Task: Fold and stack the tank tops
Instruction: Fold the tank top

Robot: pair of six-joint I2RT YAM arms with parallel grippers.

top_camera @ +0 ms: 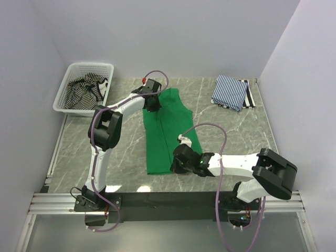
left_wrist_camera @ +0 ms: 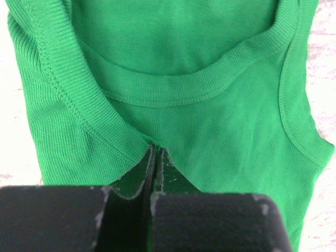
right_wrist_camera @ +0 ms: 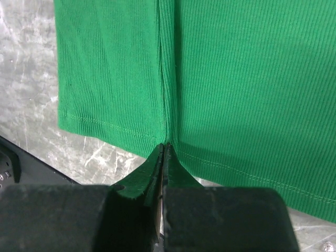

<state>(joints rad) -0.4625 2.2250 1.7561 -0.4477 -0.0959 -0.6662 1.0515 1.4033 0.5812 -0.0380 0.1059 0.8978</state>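
Green ribbed cloth runs lengthwise down the middle of the grey marbled surface (top_camera: 121,152). It is the green tank top (top_camera: 168,126), partly folded along its length, with its neck end toward the far wall and its hem toward the arms' bases. The left claw (top_camera: 153,106), reaching in from the left, is clamped on the top's far end. The left wrist view shows its tips pinched together on a bound edge just beside the scooped neckline. The right claw (top_camera: 177,164) is pressed tight on the garment's near end, gripping the stitched hem where a raised lengthwise crease meets it. In the right wrist view the hem lies on the stone to either side of the tips. At the far right of the surface, well apart from the green top, a folded blue-and-white striped top (top_camera: 229,92) rests on a black-and-white striped piece (top_camera: 250,97) that shows at its right edge. In the far left corner stands a white mesh basket (top_camera: 90,65) with a black-and-white striped garment (top_camera: 84,92) heaped inside.
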